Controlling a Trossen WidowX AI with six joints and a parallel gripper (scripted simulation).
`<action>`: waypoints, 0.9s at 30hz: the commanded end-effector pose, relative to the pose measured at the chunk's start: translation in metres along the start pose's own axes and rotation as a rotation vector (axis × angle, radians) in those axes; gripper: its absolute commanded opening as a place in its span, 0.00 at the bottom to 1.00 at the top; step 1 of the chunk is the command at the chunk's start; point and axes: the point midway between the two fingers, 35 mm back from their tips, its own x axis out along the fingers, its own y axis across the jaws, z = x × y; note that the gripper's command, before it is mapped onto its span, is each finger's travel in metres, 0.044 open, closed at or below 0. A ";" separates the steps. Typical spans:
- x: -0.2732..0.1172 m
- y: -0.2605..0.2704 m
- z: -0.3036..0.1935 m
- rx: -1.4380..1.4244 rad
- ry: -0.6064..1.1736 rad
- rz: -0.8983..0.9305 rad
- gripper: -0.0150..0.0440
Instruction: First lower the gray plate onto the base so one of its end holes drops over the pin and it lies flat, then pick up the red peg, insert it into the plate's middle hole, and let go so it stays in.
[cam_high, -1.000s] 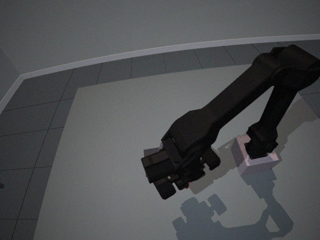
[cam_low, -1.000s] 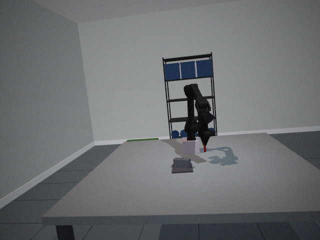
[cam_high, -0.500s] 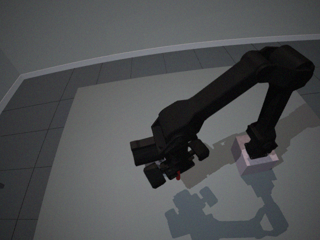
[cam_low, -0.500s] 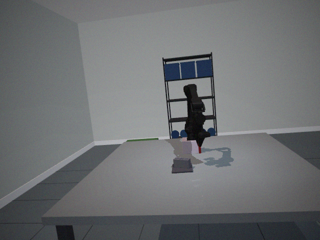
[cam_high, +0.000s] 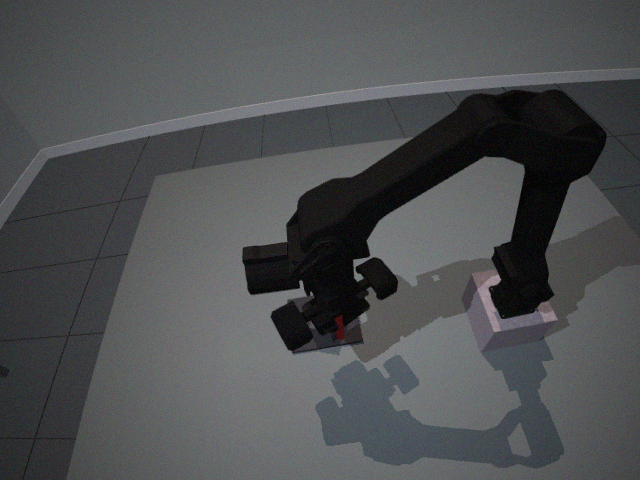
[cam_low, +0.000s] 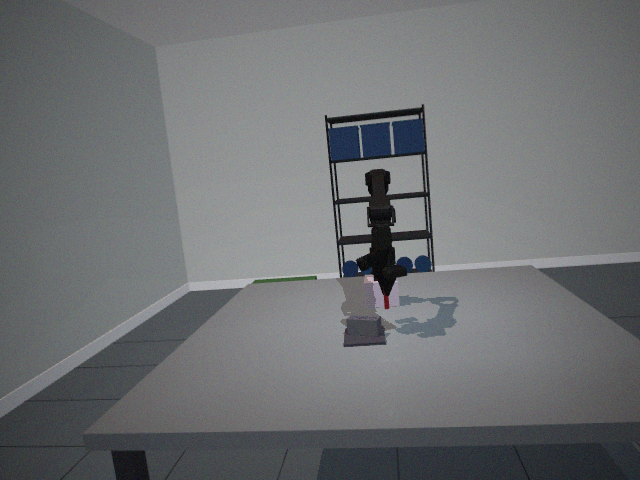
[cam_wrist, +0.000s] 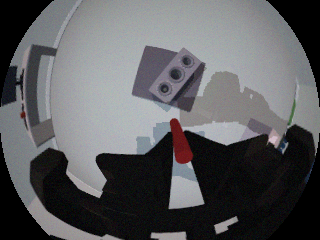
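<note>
The gray plate (cam_low: 363, 326) (cam_wrist: 181, 68), a thick bar with three holes in a row, lies flat, set diagonally on the dark square base (cam_high: 354, 335) (cam_low: 355, 341) (cam_wrist: 149, 65). Something fills part of the end hole nearest my gripper in the wrist view, apparently the pin; the middle hole looks empty. My gripper (cam_low: 386, 294) (cam_wrist: 178, 135) is shut on the red peg (cam_high: 339, 328) (cam_low: 386, 302) (cam_wrist: 181, 149). The peg points down above the table, to the side of the plate and short of it in the wrist view. The top view shows the arm covering most of the plate.
The arm stands on a pale pink block (cam_high: 483, 320) (cam_low: 369, 294) on the gray table (cam_high: 206, 403) (cam_low: 258, 387). Shadows of the arm fall across the table top. A shelf rack (cam_low: 382, 239) with blue bins stands behind the table.
</note>
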 end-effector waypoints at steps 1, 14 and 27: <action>0.001 0.000 0.012 -0.004 0.002 -0.003 0.25; 0.001 -0.005 0.053 -0.010 -0.002 -0.005 0.25; 0.001 -0.009 0.073 -0.013 -0.004 -0.005 0.25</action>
